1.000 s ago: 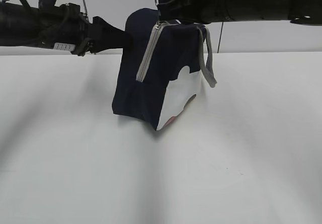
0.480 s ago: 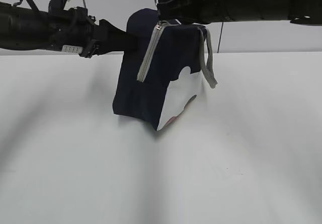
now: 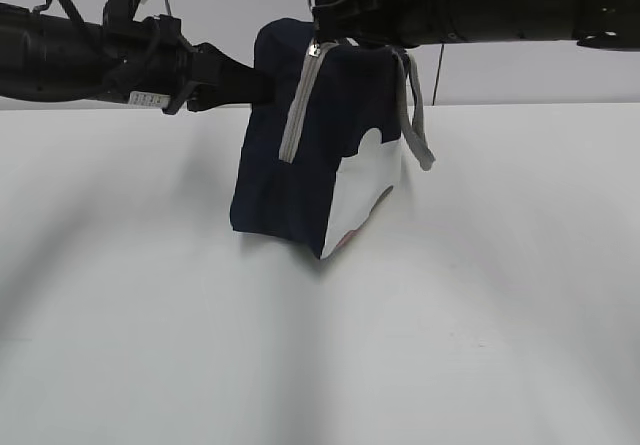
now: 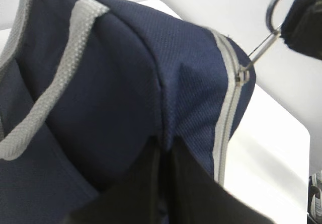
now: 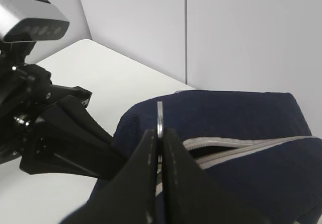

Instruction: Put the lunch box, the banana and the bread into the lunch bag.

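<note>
Left hand level, pinching lunch bag fabric; right hand pressed on zipper ring.

A bare lab-like test space: plain white table, blank pale wall panels.

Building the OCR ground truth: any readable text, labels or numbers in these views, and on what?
None readable.
Small white label on the black left arm: dark marks, too small and blurred to read.
Soft navy-blue fabric lunch bag with grey zipper: no print visible; a pinkish patch on its white end panel is unclear.
</note>
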You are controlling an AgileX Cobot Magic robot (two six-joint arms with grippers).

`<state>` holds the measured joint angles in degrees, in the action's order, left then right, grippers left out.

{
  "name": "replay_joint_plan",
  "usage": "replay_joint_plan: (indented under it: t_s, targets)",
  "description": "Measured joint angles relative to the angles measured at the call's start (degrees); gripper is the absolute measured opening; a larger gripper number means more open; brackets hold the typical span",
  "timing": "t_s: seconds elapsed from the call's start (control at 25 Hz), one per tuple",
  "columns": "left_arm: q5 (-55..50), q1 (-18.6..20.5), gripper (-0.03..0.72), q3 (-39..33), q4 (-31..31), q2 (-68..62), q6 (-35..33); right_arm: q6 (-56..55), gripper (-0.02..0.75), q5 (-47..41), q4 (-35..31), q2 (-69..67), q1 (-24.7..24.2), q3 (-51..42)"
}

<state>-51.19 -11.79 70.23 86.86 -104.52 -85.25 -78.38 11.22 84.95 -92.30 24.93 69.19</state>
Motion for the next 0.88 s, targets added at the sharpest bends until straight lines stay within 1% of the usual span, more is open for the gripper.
replay_joint_plan:
  t_s: [0.44, 0.68, 0.8, 0.88]
  targets:
    - [-0.2, 0.0, 0.005, 0.0, 0.2, -0.1, 0.0, 0.0, -0.016, 0.0, 0.0, 0.0, 0.0, 0.0]
    - [-1.5, 0.0, 0.004, 0.0, -0.2, -0.4, 0.0, -0.3, -0.017, 0.8, 1.4, 0.1, 0.0, 0.0]
    - [-2.9, 0.0, 0.004, 0.0, -1.5, -0.4, 0.4, -2.6, -0.017, 1.4, 4.5, 1.0, 0.0, 0.0]
    - [-4.3, 0.0, 0.003, 0.1, -2.7, -0.4, 1.9, -6.7, -0.017, 2.0, 10.0, 1.9, 0.0, 0.0]
